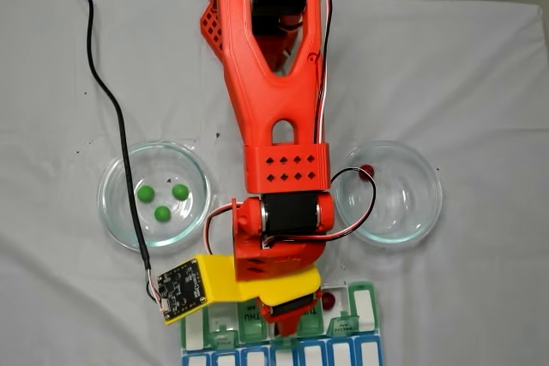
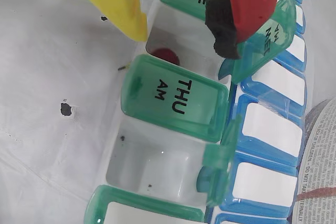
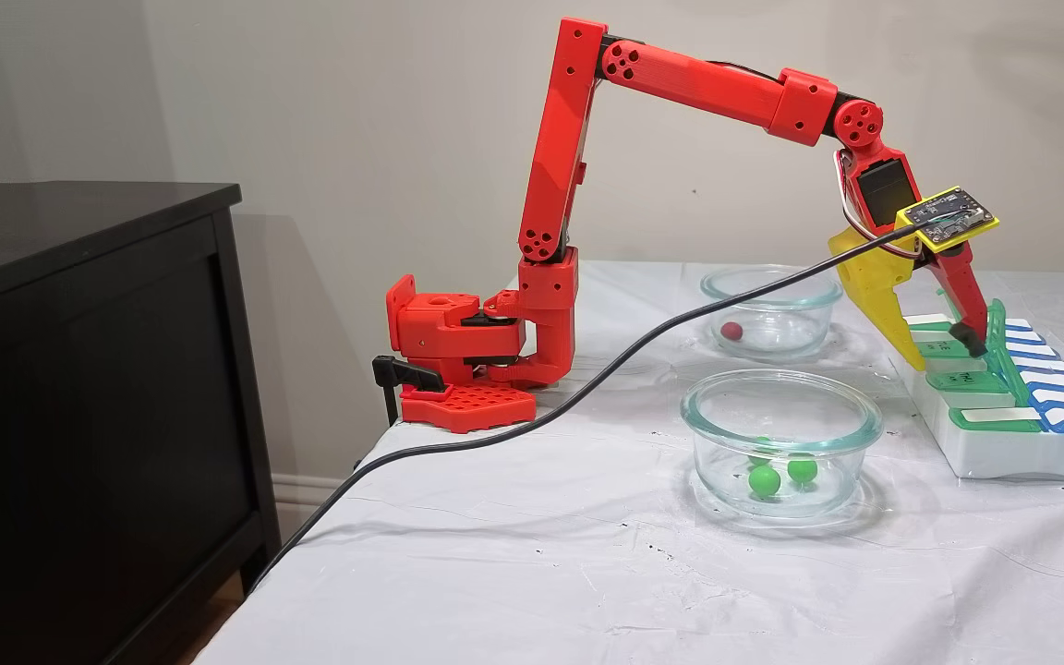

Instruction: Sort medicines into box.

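wrist view: end effector (image 2: 181,32) fingers apart, empty, over pill box (image 2: 262,145); red ball (image 2: 166,56) lies in open compartment beside thu lid (image 2: 173,98). risk: padded finger snags raised wed lid (image 2: 262,40) on withdrawal, tipping box.

One fixed camera hangs straight above the table (image 1: 69,315), looking down on the arm (image 1: 274,100) and both glass bowls (image 1: 154,196). Another stands off to the side at about table height, further back, facing the wall. Both take in the bowls and the pill box (image 3: 1003,434). The wrist camera sits very close over the box's green lids (image 2: 173,98).
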Available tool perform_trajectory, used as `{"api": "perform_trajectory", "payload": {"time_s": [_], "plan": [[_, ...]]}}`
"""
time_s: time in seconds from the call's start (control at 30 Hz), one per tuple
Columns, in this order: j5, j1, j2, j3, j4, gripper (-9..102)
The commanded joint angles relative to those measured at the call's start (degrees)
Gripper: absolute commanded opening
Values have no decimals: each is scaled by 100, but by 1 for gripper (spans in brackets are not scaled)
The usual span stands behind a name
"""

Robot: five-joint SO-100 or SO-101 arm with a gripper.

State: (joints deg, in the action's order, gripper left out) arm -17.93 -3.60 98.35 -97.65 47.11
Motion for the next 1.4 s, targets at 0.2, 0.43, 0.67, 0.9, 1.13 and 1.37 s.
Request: {"api": "perform_trajectory", "payload": {"time_s": [0.2,0.43,0.67,0.9,1.13,1.37], "plan": [[-932,-97,791,1204,2584,0],[-1195,-712,1477,1459,3340,0],[-1406,-2153,2426,396,3164,0],[-1046,-2830,2329,-360,3023,0],[-668,-2804,1960,-580,2663,1],[-422,-2979,1441,-624,2593,14]]}}
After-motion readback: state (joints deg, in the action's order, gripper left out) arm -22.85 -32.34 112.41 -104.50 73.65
